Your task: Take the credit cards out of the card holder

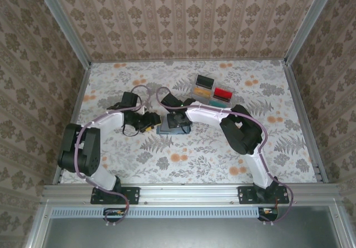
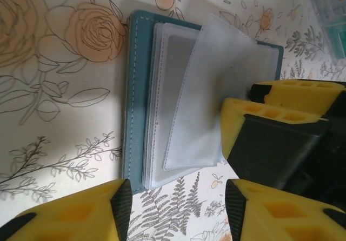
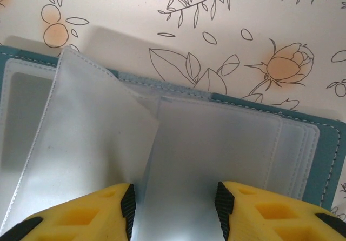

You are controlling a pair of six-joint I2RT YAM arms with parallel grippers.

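The teal card holder (image 1: pixel 167 130) lies open on the floral table between both arms. In the left wrist view its teal cover (image 2: pixel 138 89) carries a stack of clear sleeves, the top sleeve (image 2: pixel 208 100) fanned out askew. A grey rectangle (image 2: pixel 181 52) shows inside a lower sleeve; I cannot tell whether it is one of the credit cards. My left gripper (image 2: pixel 178 203) is open just short of the holder's near corner, bare table between its fingers. My right gripper (image 3: pixel 174 203) is open over a flat sleeve (image 3: pixel 216 154), beside a raised sleeve (image 3: pixel 86 122). Its yellow fingers (image 2: pixel 243 116) touch the fanned sleeve's edge.
A clear compartment tray (image 1: pixel 196 90) with black, red and yellow blocks stands behind the holder, close to the right arm; its corner with a teal block (image 2: pixel 332 19) shows in the left wrist view. Patterned walls and metal rails (image 1: pixel 78 42) enclose the table.
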